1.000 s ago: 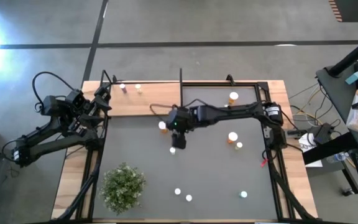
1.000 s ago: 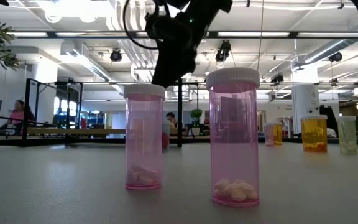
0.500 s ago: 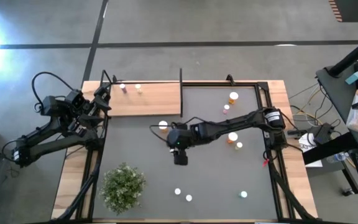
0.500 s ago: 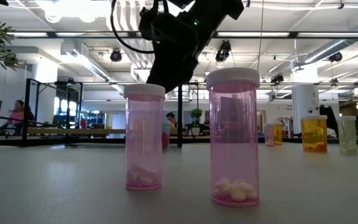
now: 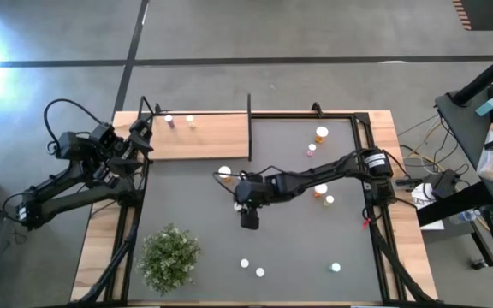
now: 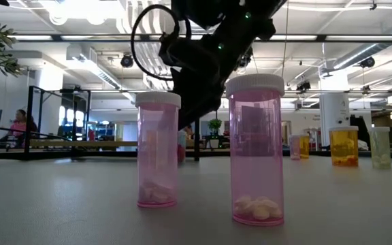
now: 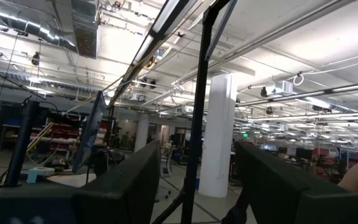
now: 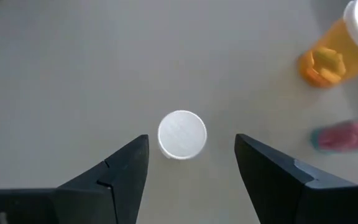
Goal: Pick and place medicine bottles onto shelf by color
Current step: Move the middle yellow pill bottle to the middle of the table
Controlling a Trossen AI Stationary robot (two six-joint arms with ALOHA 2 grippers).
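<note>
My right gripper hangs open above the middle of the table, slanting down over a white-capped bottle that stands upright on the tabletop. Its cap shows between and beyond the two fingers, untouched; in the high view this bottle peeks out beside the gripper. The light-wood shelf lies at the far left with two small bottles standing on it. My left gripper waits open at the shelf's left end, pointing up into the room.
An orange bottle stands near the shelf's corner. More bottles stand at the right and near the front edge. A green plant sits at the near left. Black rods edge the shelf.
My right gripper has come away from the shelf's corner toward the table's near edge and has sunk, now hanging lower over the white-capped bottle in the middle of the table. The bottles have stayed where they were.
</note>
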